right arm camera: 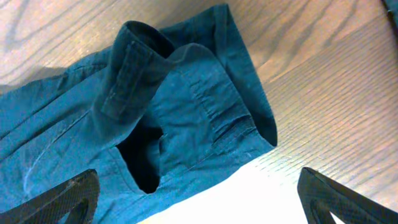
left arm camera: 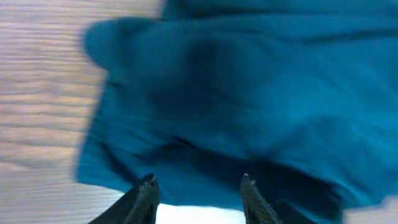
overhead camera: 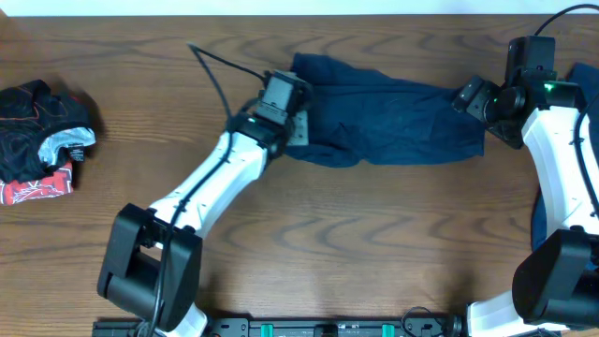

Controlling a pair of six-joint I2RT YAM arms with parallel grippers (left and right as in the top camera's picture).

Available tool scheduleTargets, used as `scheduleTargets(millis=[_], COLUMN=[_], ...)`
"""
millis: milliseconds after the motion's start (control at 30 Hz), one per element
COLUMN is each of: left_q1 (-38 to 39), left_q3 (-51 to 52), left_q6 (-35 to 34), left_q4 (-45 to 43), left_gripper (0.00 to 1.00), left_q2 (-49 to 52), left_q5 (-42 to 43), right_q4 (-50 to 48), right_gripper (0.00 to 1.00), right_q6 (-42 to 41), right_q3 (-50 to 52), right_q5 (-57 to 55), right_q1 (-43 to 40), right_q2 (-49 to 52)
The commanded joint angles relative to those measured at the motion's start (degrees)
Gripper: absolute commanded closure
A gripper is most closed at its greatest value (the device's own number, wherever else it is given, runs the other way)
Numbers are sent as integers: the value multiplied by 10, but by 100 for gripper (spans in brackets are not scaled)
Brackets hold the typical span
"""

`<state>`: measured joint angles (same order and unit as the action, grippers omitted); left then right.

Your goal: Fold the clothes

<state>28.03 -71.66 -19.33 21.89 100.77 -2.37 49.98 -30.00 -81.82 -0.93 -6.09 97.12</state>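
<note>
Left gripper point(left arm camera: 196, 186): jaws were apart over shorts point(overhead camera: 393, 117), far edge of worktop point(overhead camera: 374, 234)
Right gripper point(right arm camera: 199, 190): hung wide open, holding nothing
Risk: pinching one layer only could've skewed the fold

Robotics lab bench, by the look of it: a bare wood-grain table point(overhead camera: 374, 234), left arm point(overhead camera: 211, 183) and right arm point(overhead camera: 566, 159) rising from its near edge, a black mounting rail point(overhead camera: 328, 328) along that edge, and a loose cable point(overhead camera: 213, 70) trailing across its top.
</note>
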Motion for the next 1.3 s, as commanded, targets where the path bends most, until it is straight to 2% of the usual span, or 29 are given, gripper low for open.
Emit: scheduleTargets(millis=[0,433,633,933,967,1033,1067,1133,1167,1200,1267], left_q1=[29,37,35,6,1,-11,-17,-24,-25,-25,-19], left_q3=[-7,-7,-7,-7,-7,-15,-25,-45,-55,-65,-72], left_q6=[17,17,18,23,28,41,41,39,33,31,32], left_q4=[-6,-88,-120,-287,-308,-334,-324,-269,-229,-186,-120], left_gripper=[53,54,54,45,39,38,40,57,78,94,94], left_q2=[9,116,140,148,148,148,148,146,146,145,145], left_q5=[22,104,107,20,7,-7,-6,19,41,66,95], right_q4=[4,21,22,43,48,59,64,71,73,76,76], right_gripper=[1,1,1,1,1,1,1,1,1,1,1], right_q6=[9,10,10,10,10,14,14,16,16,16,19], right_q3=[-10,-10,-10,-10,-10,-10,-10,-10,-10,-10,-10], right_q5=[30,67,80,92,94,94,93,93,93,93,94], right_q1=[-2,2,2,2,2,2,2,2,2,2,2], right_q2=[4,-10,-35,-95,-102,-115,-122,-131,-135,-138,-142])
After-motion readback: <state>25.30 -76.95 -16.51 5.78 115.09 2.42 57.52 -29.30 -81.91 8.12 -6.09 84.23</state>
